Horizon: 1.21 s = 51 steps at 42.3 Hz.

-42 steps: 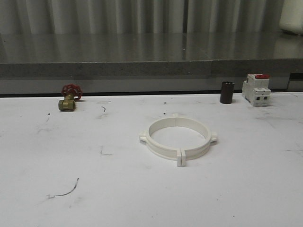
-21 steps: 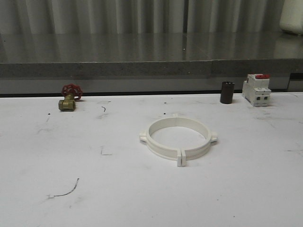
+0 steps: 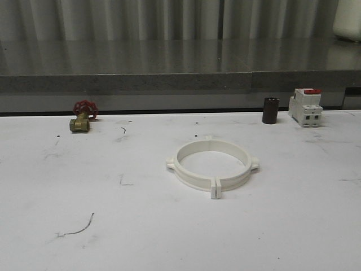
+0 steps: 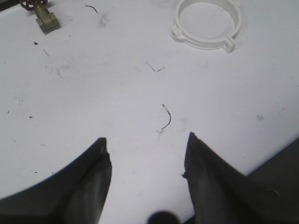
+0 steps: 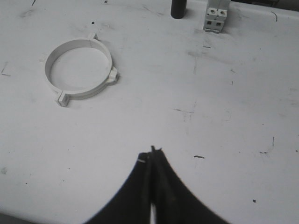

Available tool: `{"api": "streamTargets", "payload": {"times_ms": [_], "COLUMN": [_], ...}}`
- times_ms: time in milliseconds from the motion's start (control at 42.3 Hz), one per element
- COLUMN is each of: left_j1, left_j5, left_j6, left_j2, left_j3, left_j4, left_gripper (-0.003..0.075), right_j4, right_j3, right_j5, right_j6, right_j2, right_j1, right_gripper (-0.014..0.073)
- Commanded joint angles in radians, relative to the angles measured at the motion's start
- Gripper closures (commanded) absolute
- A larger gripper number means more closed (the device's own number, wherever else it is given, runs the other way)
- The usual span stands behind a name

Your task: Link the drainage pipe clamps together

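While the drainage pipe clamps lay joined as one ring at the centre of the front view on the bench, both grippers hung clear of them. The left gripper was half open; the right gripper was pressed closed on nothing.

No visible change; clamps apparently unmoved.

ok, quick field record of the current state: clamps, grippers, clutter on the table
clamps: two white half-rings already joined into a full ring, lying flat mid-table, seam tabs toward the robot and at the far side
left gripper: open, above bare table, holding nothing
right gripper: shut, empty, apart from the ring
valve: brass with red handwheel, far left
black cylinder: upright, far right
breaker: white with red top, beside the cylinder
table: white, scuffed
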Motion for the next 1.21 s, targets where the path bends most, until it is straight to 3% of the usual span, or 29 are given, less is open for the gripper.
{"api": "streamTargets", "payload": {"times_ms": [0, 118, 236, 473, 757, 993, 1182], "left_j1": [0.007, 0.059, 0.156, 0.346, 0.464, 0.478, 0.498], "left_j5": [-0.071, -0.075, -0.138, -0.433, -0.76, -0.873, -0.858], "left_j6": [0.0, 0.0, 0.0, 0.0, 0.0, 0.0, 0.0], "left_j2": [-0.016, -0.074, -0.158, -0.383, -0.605, -0.677, -0.708], "left_j3": [-0.022, 0.0, 0.065, 0.31, 0.595, 0.714, 0.727], "left_j4": [0.022, 0.083, 0.095, 0.028, -0.06, -0.06, -0.06], "left_gripper": [0.0371, 0.0424, 0.0528, 0.0743, 0.0741, 0.0741, 0.0741], "right_j4": [-0.009, -0.009, -0.009, -0.009, -0.009, -0.009, -0.009], "right_j3": [-0.025, -0.025, -0.025, -0.025, -0.025, -0.025, -0.025], "right_j5": [-0.052, -0.052, -0.052, -0.052, -0.052, -0.052, -0.052], "right_j6": [0.003, 0.003, 0.003, 0.003, 0.003, 0.003, 0.003], "right_j2": [-0.003, -0.003, -0.003, -0.003, -0.003, -0.003, -0.003], "right_j1": [-0.008, -0.008, -0.008, -0.008, -0.008, -0.008, -0.008], "right_gripper": [0.0662, 0.0662, 0.0662, 0.0662, 0.0662, 0.0662, 0.0662]}}
